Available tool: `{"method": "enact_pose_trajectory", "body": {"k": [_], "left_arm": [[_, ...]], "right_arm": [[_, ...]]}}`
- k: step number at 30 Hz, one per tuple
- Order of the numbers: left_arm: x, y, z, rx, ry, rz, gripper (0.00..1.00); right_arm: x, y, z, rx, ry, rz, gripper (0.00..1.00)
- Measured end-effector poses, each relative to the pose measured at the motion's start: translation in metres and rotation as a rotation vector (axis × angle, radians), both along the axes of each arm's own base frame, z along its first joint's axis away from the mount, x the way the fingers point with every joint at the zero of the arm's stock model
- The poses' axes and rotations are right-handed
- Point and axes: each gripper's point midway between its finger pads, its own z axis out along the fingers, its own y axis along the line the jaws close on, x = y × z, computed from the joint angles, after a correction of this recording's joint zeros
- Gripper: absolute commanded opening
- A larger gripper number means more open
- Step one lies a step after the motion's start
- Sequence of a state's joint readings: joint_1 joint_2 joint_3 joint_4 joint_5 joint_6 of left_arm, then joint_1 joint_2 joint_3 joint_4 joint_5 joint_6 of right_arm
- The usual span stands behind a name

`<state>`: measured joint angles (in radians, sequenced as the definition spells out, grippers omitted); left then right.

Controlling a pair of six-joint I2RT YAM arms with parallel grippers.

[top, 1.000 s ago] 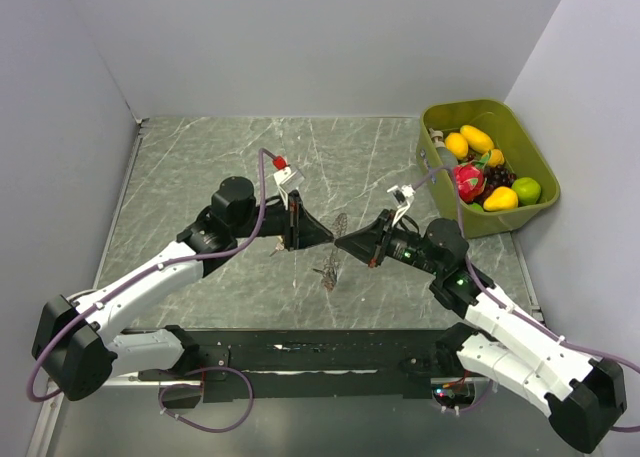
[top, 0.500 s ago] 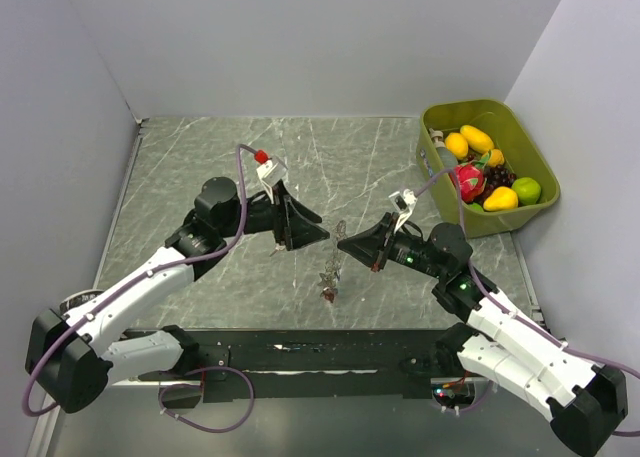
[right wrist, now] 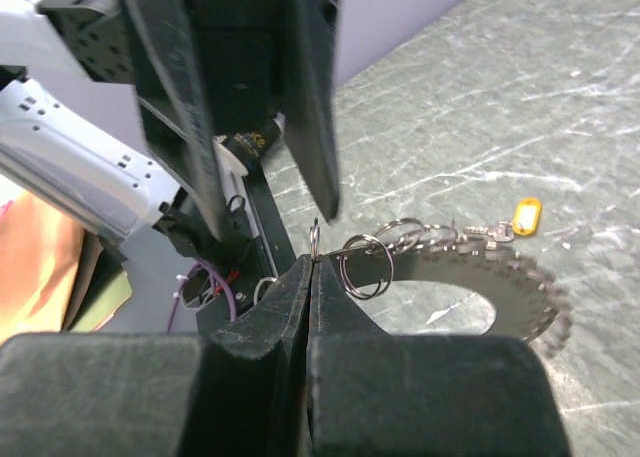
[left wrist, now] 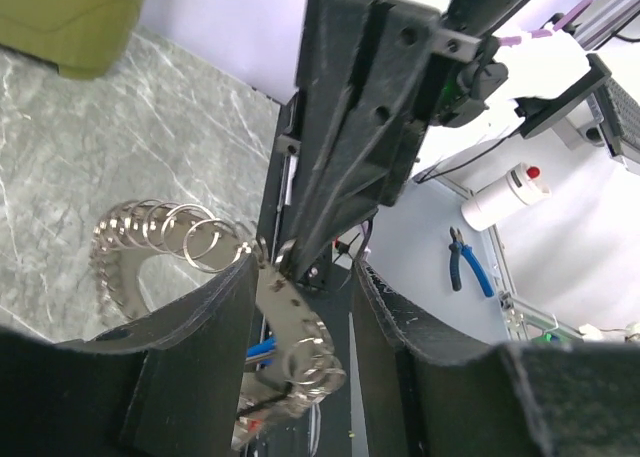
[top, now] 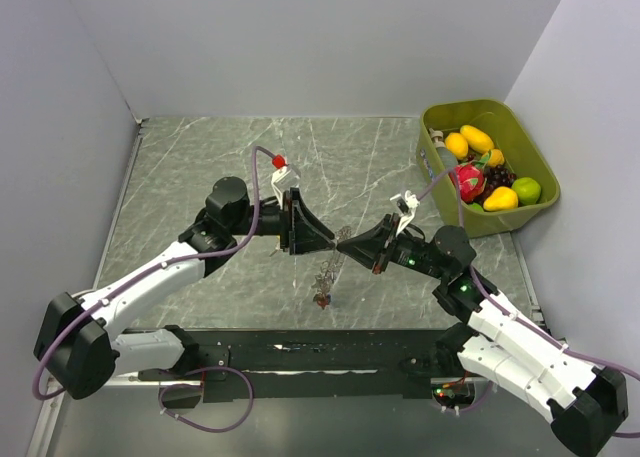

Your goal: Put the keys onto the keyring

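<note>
The white-and-black left arm point(top: 150, 277) stretches inward from its base, and its black two-finger left gripper point(top: 325, 239) has its fingers parted. The matching right arm point(top: 505, 327) reaches leftward. Its right gripper point(top: 346, 244) is pressed closed, tip to tip with the left one.

- counter point(top: 190, 167): grey-green marble pattern with thin white veins
- bin point(top: 535, 142): olive green
- fruit point(top: 468, 182): yellow, pinkish red, lime green and dark purple
- arms point(top: 140, 282): white shells with black joints
- left fingers point(left wrist: 190, 377) and right fingers point(right wrist: 250, 377): black
- keyring point(right wrist: 480, 277): silver, toothed-looking rim
- key tag point(right wrist: 527, 217): yellow
</note>
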<state>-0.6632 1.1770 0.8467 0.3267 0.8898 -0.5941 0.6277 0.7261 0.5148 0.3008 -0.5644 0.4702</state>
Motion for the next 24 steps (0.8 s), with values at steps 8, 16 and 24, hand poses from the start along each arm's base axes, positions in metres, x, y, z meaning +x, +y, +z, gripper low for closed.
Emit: {"method": "enact_pose_trajectory", "body": {"k": [8,16,24], "left_arm": [[0.0021,-0.0016,-0.0073,0.018,0.005,0.002,0.36],[0.0003,-0.0036,-0.0093,0.022,-0.006,-0.008,0.19],[-0.0012,-0.0052,-0.0124,0.031,-0.014,-0.018,0.01]], "right_arm": [[-0.0035,-0.0014,0.0065,0.014,-0.021,0.006,0.0],[-0.0034,-0.0014,0.0063,0.014,-0.02,0.006,0.0],[-0.0047,-0.0007,0.0068,0.017,-0.02,0.015,0.0]]}}
